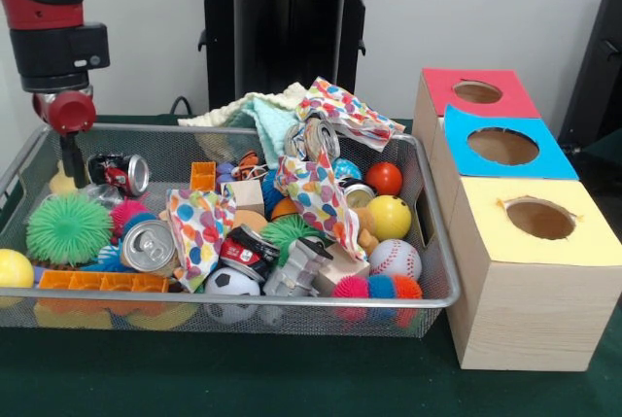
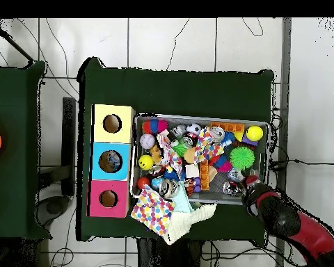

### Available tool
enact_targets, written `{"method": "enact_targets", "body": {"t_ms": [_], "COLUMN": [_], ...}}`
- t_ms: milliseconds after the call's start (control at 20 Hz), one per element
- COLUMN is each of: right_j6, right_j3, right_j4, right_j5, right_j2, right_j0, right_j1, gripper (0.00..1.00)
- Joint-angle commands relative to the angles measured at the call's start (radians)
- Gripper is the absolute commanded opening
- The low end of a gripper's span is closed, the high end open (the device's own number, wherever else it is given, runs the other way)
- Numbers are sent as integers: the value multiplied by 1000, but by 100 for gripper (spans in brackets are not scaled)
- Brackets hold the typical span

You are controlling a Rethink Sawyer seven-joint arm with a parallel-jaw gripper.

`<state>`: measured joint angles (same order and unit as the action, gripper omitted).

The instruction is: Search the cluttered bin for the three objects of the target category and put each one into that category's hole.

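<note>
Green table: cluttered bin (image 1: 428,159), crushed can (image 1: 121,173) beside claw (image 1: 73,176), grip unclear.

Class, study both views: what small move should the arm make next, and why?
Probably a short sideways shift toward the crushed red can, then down. The gripper hangs low in a corner of the bin, that can right beside it. Which category is wanted does not show.

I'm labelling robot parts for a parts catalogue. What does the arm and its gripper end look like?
The arm is red with black sections: a red upper link, a black cylindrical wrist block with a small box on its side. Below sits a rounded red knob and a slim dark gripper stem. No cables or markings show.
</note>
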<state>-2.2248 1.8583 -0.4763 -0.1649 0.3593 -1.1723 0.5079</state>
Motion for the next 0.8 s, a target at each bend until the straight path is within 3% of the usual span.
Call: {"method": "enact_targets", "body": {"t_ms": [50, 450, 800], "right_j6": [-23, -43, -25], "right_j3": [31, 61, 42], "right_j4": [-13, -2, -6], "right_j5": [47, 74, 67], "right_j2": [96, 128, 160], "right_j0": [-6, -22, -47], "right_j1": [-30, -45, -55], "gripper": [100, 100, 100]}}
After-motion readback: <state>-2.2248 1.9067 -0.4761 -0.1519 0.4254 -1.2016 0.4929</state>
